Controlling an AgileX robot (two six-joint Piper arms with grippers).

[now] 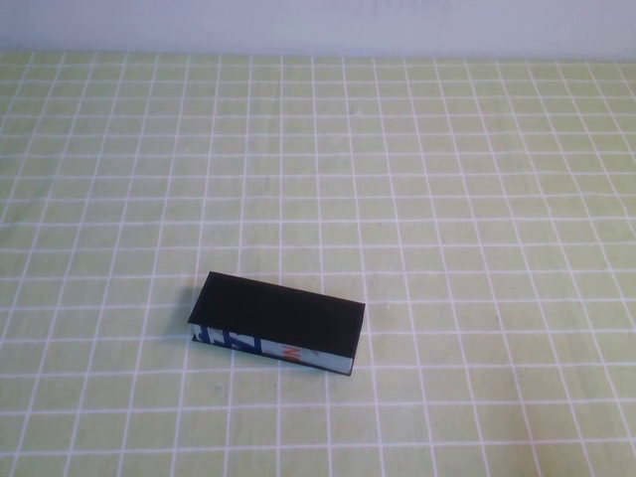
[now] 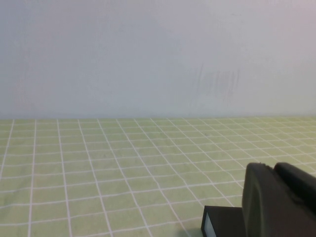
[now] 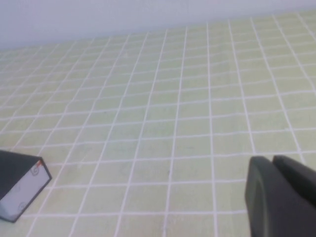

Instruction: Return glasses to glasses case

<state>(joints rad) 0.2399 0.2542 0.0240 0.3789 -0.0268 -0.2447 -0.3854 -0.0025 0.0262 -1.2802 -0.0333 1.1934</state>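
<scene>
The glasses case (image 1: 278, 320) lies closed on the green checked cloth, left of centre and near the front, its light blue printed edge facing me. The glasses are out of view. Neither arm shows in the high view. In the left wrist view my left gripper (image 2: 274, 167) is shut and empty, held above the cloth with one end of the case (image 2: 222, 223) just beyond it. In the right wrist view my right gripper (image 3: 272, 159) is shut and empty, well apart from the end of the case (image 3: 19, 190).
The green checked cloth (image 1: 467, 199) covers the whole table. A pale wall (image 1: 318, 25) runs along the far edge. Nothing else lies on the cloth.
</scene>
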